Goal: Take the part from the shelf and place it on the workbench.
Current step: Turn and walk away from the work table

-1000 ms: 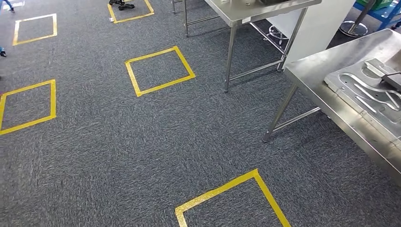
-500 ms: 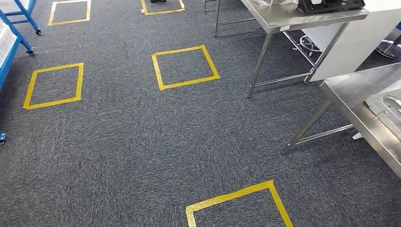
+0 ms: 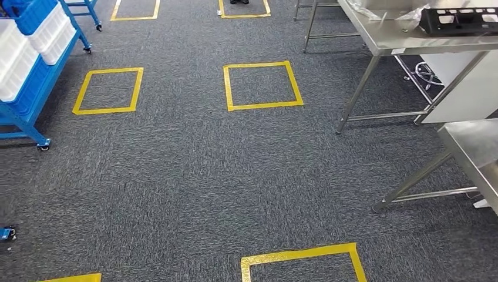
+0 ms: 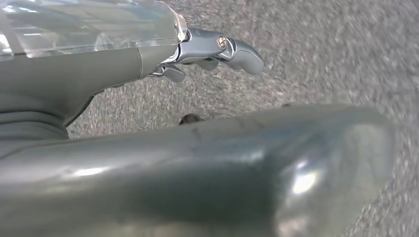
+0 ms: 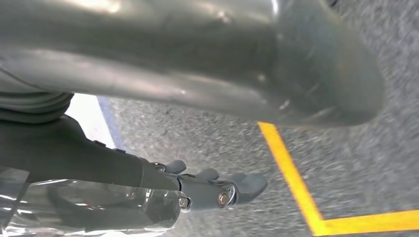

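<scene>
Item: blue shelf (image 3: 26,103), wheeled, at the left edge of the head view, carrying white bins (image 3: 17,56) and a blue bin (image 3: 32,13) in its tiers; the part to be fetched presumably lies there, but it cannot be made out among them. Item: grey carpet floor (image 3: 176,188) marked with yellow tape squares (image 3: 261,85). Item: steel workbench (image 3: 473,144), one corner at the right edge of the head view, bare where visible. Item: second steel table (image 3: 387,38) beyond it, with a black perforated tray (image 3: 464,20) near its far corner. Item: left hand (image 4: 207,52), hanging over the carpet, fingers loosely extended, holding nothing. Item: right hand (image 5: 217,187), hanging likewise beside a yellow tape line (image 5: 291,173), fingers slack, holding nothing. Step in hand, as judged: the approach to the shelf, nothing yet taken. Next move calls for facing the shelf squarely, closing in, and raising a hand to bin height.
</scene>
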You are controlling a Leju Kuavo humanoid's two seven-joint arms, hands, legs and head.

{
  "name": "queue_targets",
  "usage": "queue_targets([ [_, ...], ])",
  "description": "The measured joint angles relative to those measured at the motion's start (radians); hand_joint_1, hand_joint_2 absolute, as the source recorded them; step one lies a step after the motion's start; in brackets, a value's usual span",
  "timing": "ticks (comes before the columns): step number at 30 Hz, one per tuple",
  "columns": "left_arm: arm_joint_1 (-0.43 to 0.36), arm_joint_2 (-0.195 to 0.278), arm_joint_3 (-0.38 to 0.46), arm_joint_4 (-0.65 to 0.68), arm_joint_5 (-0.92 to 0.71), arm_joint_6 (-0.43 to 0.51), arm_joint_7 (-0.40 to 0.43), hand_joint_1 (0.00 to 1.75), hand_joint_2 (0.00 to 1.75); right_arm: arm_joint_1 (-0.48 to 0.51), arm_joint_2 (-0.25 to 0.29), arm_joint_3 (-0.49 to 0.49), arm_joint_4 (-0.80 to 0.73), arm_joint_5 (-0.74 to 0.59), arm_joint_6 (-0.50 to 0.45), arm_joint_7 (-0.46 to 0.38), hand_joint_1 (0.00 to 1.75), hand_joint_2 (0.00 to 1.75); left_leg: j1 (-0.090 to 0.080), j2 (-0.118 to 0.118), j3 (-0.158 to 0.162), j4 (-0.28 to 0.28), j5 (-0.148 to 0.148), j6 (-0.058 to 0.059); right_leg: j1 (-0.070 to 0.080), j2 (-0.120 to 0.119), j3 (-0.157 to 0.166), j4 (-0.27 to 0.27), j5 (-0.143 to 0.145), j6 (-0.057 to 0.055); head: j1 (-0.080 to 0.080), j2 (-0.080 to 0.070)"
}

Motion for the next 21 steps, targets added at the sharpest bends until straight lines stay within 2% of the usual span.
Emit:
queue_targets([
  [2, 0.0, -0.003, -0.001, 0.001, -0.004, -0.002, -0.005, 0.0, 0.0, 0.0, -0.001, 0.0, -0.005, 0.001, 0.001, -0.009, 0.0, 0.0, 0.019, 0.035, 0.054, -0.113, 0.056, -0.029, -0.009, -0.018, -0.003, 0.032, -0.024, 0.027, -0.002, 0.0],
  [3, -0.002, -0.005, -0.001, 0.001, -0.006, -0.003, -0.007, 0.0, 0.0, 0.001, -0.001, 0.0, -0.008, 0.002, 0.002, -0.013, 0.0, 0.0, 0.023, 0.049, 0.068, -0.143, 0.068, -0.03, -0.011, -0.025, -0.007, 0.051, -0.039, 0.04, -0.001, 0.0],
  [4, -0.004, -0.007, -0.001, 0.001, -0.008, -0.004, -0.01, 0.0, 0.0, 0.001, -0.002, 0.0, -0.012, 0.003, 0.002, -0.015, 0.0, 0.0, 0.023, 0.057, 0.069, -0.15, 0.067, -0.024, -0.01, -0.031, -0.01, 0.067, -0.051, 0.049, 0.002, 0.0],
  [6, -0.005, -0.005, -0.002, -0.002, -0.012, -0.004, -0.015, 0.0, 0.0, 0.0, 0.003, 0.0, -0.016, 0.006, 0.004, -0.019, 0.0, 0.0, 0.016, 0.044, 0.057, -0.132, 0.059, 0.007, -0.014, -0.041, -0.011, 0.08, -0.064, 0.056, 0.011, 0.0],
  [7, -0.004, -0.003, -0.002, -0.003, -0.013, -0.004, -0.017, 0.0, 0.0, -0.001, 0.005, 0.0, -0.017, 0.008, 0.006, -0.02, 0.0, 0.0, 0.012, 0.035, 0.054, -0.131, 0.059, 0.018, -0.018, -0.037, -0.009, 0.083, -0.069, 0.058, 0.014, 0.0],
  [9, -0.003, 0.001, -0.002, -0.004, -0.015, -0.003, -0.019, 0.0, 0.0, 0.001, 0.01, 0.0, -0.017, 0.011, 0.011, -0.02, 0.0, 0.0, 0.001, 0.018, 0.052, -0.132, 0.062, 0.033, -0.025, -0.002, -0.026, 0.128, -0.109, 0.054, 0.016, 0.0],
  [11, -0.003, 0.003, -0.002, -0.006, -0.016, -0.002, -0.019, 0.0, 0.0, 0.003, 0.014, 0.0, -0.017, 0.013, 0.014, -0.016, 0.0, 0.0, -0.011, 0.0, 0.049, -0.137, 0.068, 0.044, -0.017, 0.037, -0.088, 0.255, -0.181, 0.039, 0.018, 0.0],
  [12, -0.003, 0.004, -0.002, -0.006, -0.016, -0.002, -0.019, 0.0, 0.0, 0.005, 0.016, 0.0, -0.016, 0.014, 0.014, -0.014, 0.0, 0.0, -0.019, -0.011, 0.047, -0.138, 0.07, 0.048, -0.009, 0.044, -0.125, 0.324, -0.209, 0.029, 0.019, 0.0],
  [13, -0.002, 0.004, -0.002, -0.006, -0.016, -0.002, -0.019, 0.0, 0.0, 0.006, 0.017, 0.0, -0.017, 0.015, 0.014, -0.011, 0.0, 0.0, -0.026, -0.023, 0.046, -0.139, 0.071, 0.052, 0.001, 0.048, -0.153, 0.372, -0.218, 0.018, 0.019, 0.0],
  [14, -0.001, 0.005, -0.002, -0.006, -0.017, -0.001, -0.019, 0.0, 0.0, 0.006, 0.018, 0.0, -0.017, 0.016, 0.014, -0.009, 0.0, 0.0, -0.032, -0.037, 0.045, -0.139, 0.072, 0.055, 0.012, 0.052, -0.165, 0.383, -0.205, 0.006, 0.019, 0.0],
  [15, 0.0, 0.005, -0.002, -0.006, -0.018, -0.001, -0.018, 0.0, 0.0, 0.007, 0.018, 0.0, -0.017, 0.017, 0.014, -0.006, 0.0, 0.0, -0.037, -0.05, 0.046, -0.139, 0.073, 0.058, 0.025, 0.058, -0.158, 0.355, -0.174, -0.008, 0.019, 0.0],
  [16, 0.0, 0.004, -0.002, -0.006, -0.019, 0.0, -0.018, 0.0, 0.0, 0.007, 0.018, 0.0, -0.017, 0.018, 0.014, -0.004, 0.0, 0.0, -0.04, -0.064, 0.048, -0.139, 0.074, 0.06, 0.038, 0.069, -0.136, 0.296, -0.131, -0.024, 0.019, 0.0],
  [18, -0.001, 0.001, -0.002, -0.006, -0.021, 0.0, -0.017, 0.0, 0.0, 0.007, 0.018, 0.0, -0.018, 0.019, 0.014, -0.001, 0.0, 0.0, -0.042, -0.088, 0.049, -0.141, 0.076, 0.063, 0.06, 0.112, -0.085, 0.165, -0.063, -0.051, 0.019, 0.0],
  [19, -0.002, -0.001, -0.002, -0.006, -0.022, 0.001, -0.017, 0.0, 0.0, 0.007, 0.018, -0.001, -0.018, 0.019, 0.014, 0.0, 0.0, 0.0, -0.042, -0.099, 0.048, -0.143, 0.078, 0.063, 0.067, 0.126, -0.07, 0.126, -0.047, -0.06, 0.02, 0.0],
  [20, -0.002, -0.003, -0.002, -0.006, -0.022, 0.001, -0.016, 0.0, 0.0, 0.007, 0.018, -0.001, -0.019, 0.02, 0.014, 0.0, 0.0, 0.0, -0.043, -0.109, 0.047, -0.145, 0.08, 0.061, 0.07, 0.131, -0.064, 0.108, -0.043, -0.064, 0.021, 0.0],
  [21, 0.0, -0.003, -0.002, -0.006, -0.022, 0.001, -0.016, 0.0, 0.0, 0.006, 0.018, -0.001, -0.019, 0.02, 0.014, 0.001, 0.0, 0.0, -0.044, -0.119, 0.047, -0.149, 0.083, 0.057, 0.07, 0.12, -0.062, 0.103, -0.039, -0.066, 0.022, 0.0],
])
